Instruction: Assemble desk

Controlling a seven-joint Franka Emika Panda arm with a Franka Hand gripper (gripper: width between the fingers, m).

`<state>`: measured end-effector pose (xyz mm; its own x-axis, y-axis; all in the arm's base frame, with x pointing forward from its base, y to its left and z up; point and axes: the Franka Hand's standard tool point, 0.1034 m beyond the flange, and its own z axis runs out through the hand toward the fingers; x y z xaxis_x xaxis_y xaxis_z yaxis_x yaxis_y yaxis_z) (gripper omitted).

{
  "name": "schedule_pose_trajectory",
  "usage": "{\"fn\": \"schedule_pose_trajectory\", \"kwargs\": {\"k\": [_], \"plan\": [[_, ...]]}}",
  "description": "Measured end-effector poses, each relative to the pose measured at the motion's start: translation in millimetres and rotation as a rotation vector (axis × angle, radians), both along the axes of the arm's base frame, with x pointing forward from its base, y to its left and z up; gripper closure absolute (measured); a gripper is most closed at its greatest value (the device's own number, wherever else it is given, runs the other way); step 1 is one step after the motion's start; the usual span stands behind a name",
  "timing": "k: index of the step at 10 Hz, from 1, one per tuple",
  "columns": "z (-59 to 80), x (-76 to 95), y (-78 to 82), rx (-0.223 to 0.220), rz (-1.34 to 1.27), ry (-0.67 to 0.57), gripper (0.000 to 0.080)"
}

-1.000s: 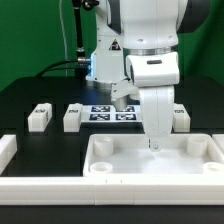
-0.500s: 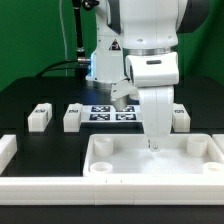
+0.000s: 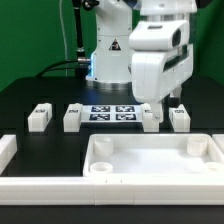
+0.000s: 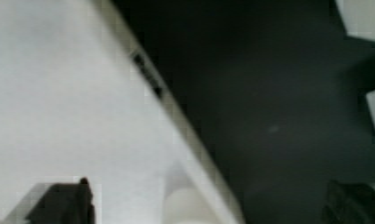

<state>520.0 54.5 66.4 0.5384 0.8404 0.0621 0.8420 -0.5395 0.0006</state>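
The desk top (image 3: 155,160), a white tray with a raised rim and round corner sockets, lies at the front of the exterior view's right. Four white block legs stand behind it: two on the left (image 3: 38,117) (image 3: 72,117) and two on the right (image 3: 150,118) (image 3: 180,118). My gripper (image 3: 163,102) hangs above the tray's far rim, near the right pair of legs, touching nothing. The wrist view is blurred. It shows the white desk top (image 4: 59,100) beside the black table (image 4: 273,100), with my gripper (image 4: 205,205) open and empty, its dark fingers (image 4: 59,202) wide apart.
The marker board (image 3: 113,112) lies flat between the two pairs of legs. Low white rails (image 3: 35,183) edge the table at the front left. The robot base (image 3: 105,55) stands behind, with a green backdrop.
My gripper has risen from the desk top's far rim, where it reached down before, and now sits higher and slightly to the exterior view's right. The desk top and legs stay in place.
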Motion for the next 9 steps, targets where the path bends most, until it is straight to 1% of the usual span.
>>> {"fn": "schedule_pose_trajectory", "kwargs": {"k": [1, 4, 5, 6, 7, 8, 9], "plan": [[-2.3, -1.6, 0.5, 0.003, -0.068, 0.008, 0.015], [-2.2, -2.6, 3.5, 0.014, -0.269, 0.024, 0.015], [1.9, -6.8, 12.5, 0.011, -0.448, 0.049, 0.015], [5.7, -12.8, 27.1, 0.01, -0.607, 0.06, 0.015], [0.5, -22.2, 39.0, 0.011, -0.742, 0.081, 0.015], [-3.4, -25.3, 46.0, 0.025, -0.902, 0.108, 0.015], [-2.9, -24.1, 44.5, 0.024, -0.849, 0.105, 0.015]]}}
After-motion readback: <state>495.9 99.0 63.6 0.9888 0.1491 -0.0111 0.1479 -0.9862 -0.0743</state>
